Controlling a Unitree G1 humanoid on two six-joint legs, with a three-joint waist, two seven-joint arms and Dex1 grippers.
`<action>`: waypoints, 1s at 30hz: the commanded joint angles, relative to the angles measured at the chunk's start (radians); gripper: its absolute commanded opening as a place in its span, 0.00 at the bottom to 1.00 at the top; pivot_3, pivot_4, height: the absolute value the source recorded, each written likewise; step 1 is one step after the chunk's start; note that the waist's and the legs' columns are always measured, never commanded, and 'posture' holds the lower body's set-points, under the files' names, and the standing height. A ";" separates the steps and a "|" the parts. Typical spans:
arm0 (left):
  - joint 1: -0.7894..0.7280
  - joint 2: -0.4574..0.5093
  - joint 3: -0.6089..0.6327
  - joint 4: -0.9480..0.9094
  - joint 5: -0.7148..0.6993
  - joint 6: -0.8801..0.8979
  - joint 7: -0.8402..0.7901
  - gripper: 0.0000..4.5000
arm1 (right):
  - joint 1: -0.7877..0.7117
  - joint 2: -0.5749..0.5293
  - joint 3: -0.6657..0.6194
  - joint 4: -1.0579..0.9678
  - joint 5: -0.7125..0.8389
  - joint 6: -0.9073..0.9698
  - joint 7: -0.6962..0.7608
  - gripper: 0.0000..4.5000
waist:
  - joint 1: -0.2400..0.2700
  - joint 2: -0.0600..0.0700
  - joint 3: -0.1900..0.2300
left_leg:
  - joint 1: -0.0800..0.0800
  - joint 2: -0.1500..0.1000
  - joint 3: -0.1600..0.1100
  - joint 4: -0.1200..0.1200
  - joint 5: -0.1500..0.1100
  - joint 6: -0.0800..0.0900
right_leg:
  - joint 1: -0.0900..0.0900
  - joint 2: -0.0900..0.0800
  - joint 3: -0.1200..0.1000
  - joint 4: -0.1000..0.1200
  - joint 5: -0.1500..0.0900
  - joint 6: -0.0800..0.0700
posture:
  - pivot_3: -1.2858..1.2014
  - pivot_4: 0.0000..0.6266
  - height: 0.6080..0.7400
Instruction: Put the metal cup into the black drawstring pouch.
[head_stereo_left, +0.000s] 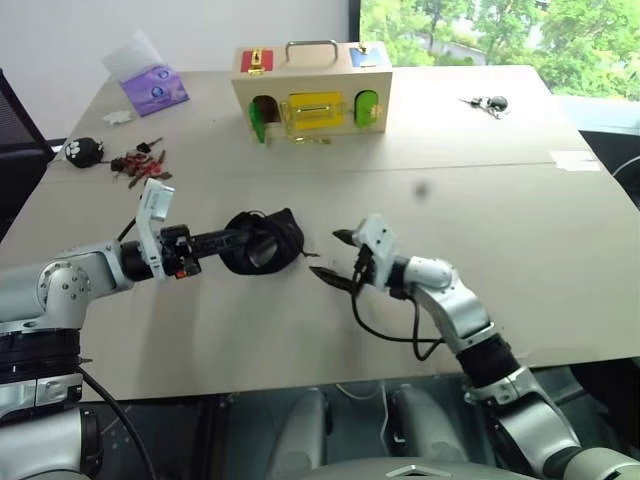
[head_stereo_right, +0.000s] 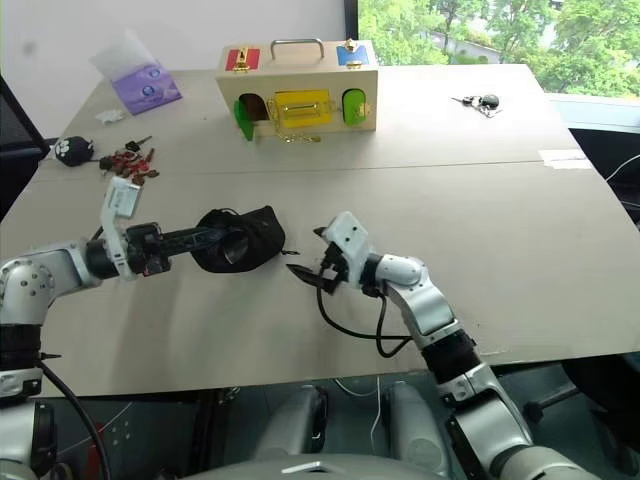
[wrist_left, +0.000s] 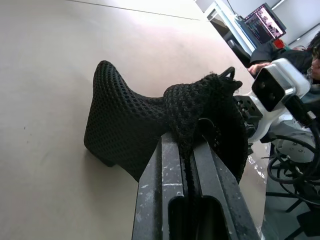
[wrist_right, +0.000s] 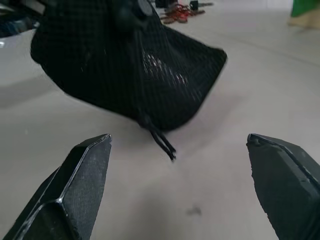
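The black drawstring pouch (head_stereo_left: 268, 238) lies on the table a little left of centre, its mouth turned towards the left arm. A grey, shiny round form, seemingly the metal cup (head_stereo_left: 262, 251), sits inside it and glints through the mesh (wrist_right: 161, 66). My left gripper (wrist_left: 182, 146) is shut on the pouch's rim fabric. My right gripper (head_stereo_left: 330, 253) stands open just right of the pouch, apart from it, nothing between its fingers (wrist_right: 75, 190). The pouch's thin cord (wrist_right: 161, 141) trails on the table towards the right gripper.
At the back of the table stand a wooden box (head_stereo_left: 312, 95) with coloured doors and a purple tissue pack (head_stereo_left: 152, 85). A black-and-white toy (head_stereo_left: 85, 150) and small red pieces (head_stereo_left: 140, 165) lie at the left, keys (head_stereo_left: 487, 102) at the back right.
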 joint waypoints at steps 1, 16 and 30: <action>-0.019 0.017 0.014 -0.008 0.005 -0.006 -0.018 0.00 | -0.073 0.056 0.014 0.092 -0.008 -0.045 0.010 0.98 | 0.000 0.000 0.000 | 0.000 0.000 0.000 0.000 0.000 -0.001 | 0.000 0.000 0.000 0.000 0.000 0.000 | 0.52 0.24 1.00; 0.081 -0.027 0.105 -0.128 -0.034 -0.012 0.029 0.00 | -0.127 0.051 -0.016 0.170 -0.069 -0.144 -0.022 0.02 | 0.000 0.000 0.000 | 0.000 0.001 -0.002 0.000 0.000 0.000 | 0.000 -0.001 0.000 0.001 0.000 0.000 | 0.52 0.24 1.00; 0.106 -0.243 0.138 -0.446 -0.164 -0.013 0.266 0.17 | -0.170 -0.319 -0.151 -0.348 -0.184 0.058 -0.101 0.00 | 0.003 0.000 0.000 | 0.000 0.001 -0.002 0.002 -0.001 0.002 | 0.000 -0.002 0.001 0.002 0.000 0.000 | 0.52 0.24 1.00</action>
